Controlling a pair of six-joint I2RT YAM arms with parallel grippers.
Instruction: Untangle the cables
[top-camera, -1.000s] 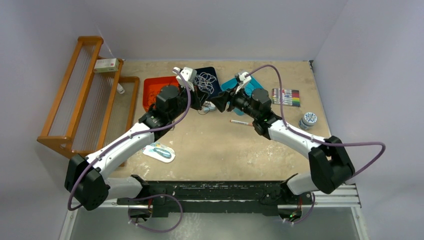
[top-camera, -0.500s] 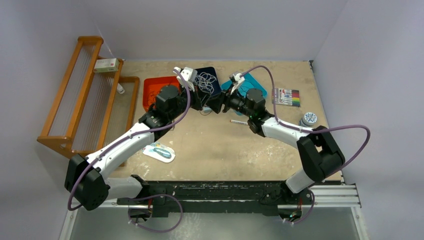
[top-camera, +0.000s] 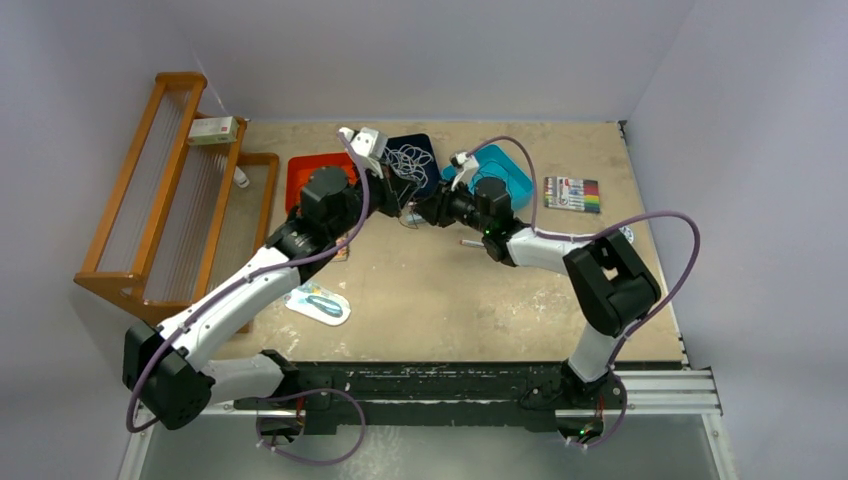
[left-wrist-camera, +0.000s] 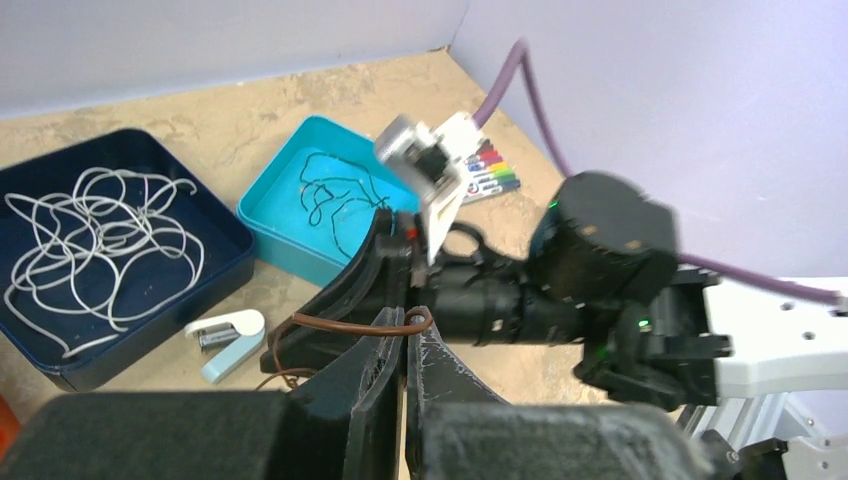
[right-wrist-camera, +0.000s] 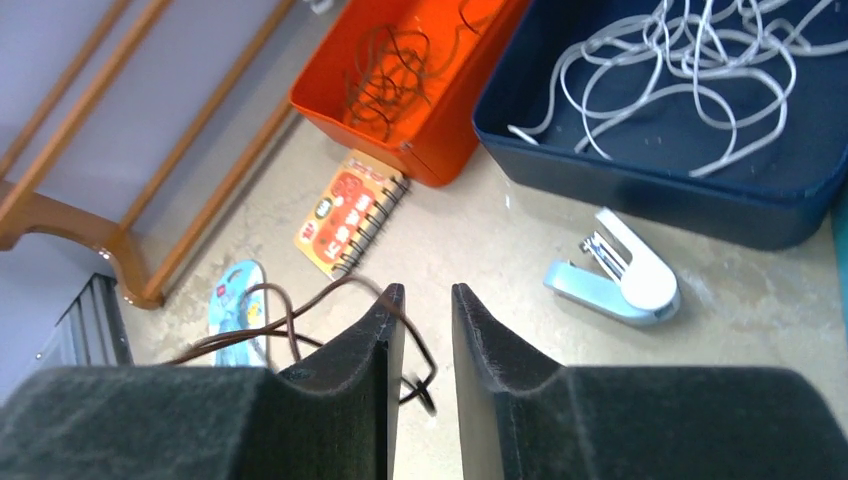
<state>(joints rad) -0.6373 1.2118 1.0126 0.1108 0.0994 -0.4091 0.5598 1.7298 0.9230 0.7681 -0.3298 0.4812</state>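
Site: sandy desk (top-camera: 430, 300); both arms reach in near the upper centre of the top view, just below the navy tray (left-wrist-camera: 140, 335).
Left pincer (left-wrist-camera: 406, 335): clenched, fingers pressed together with no gap, grasping the brown cable (left-wrist-camera: 340, 324) at the tips.
Brown cable: held up off the desk. In the left wrist view it runs leftward from the left pincer's tips as a taut line, with a small curl at the tips and a loose loop hanging lower left.
Right pincer (right-wrist-camera: 427, 295): well below the left one, fingers parted by a narrow gap with desk showing through. The brown cable loops along its left finger and crosses low in the gap. Neither finger can be seen pressing on it.
White cables (left-wrist-camera: 95, 215): loose heap inside the navy tray.
Black cable (left-wrist-camera: 335, 195): lying in the teal tray (left-wrist-camera: 285, 250), just right of the navy one.
Dark brown cables (right-wrist-camera: 385, 75): tangled in the orange tray (right-wrist-camera: 460, 110), left of the navy one.
Stapler (right-wrist-camera: 620, 280): white and pale blue, on the desk just in front of the navy tray.
Notebook (right-wrist-camera: 350, 215): small, spiral-bound, beside the orange tray's near corner.
Pen (top-camera: 472, 243): red and white, on the desk under the right arm.
Marker set (top-camera: 572, 193): right of the teal tray.
Wooden rack (top-camera: 125, 190): far left of the top view.
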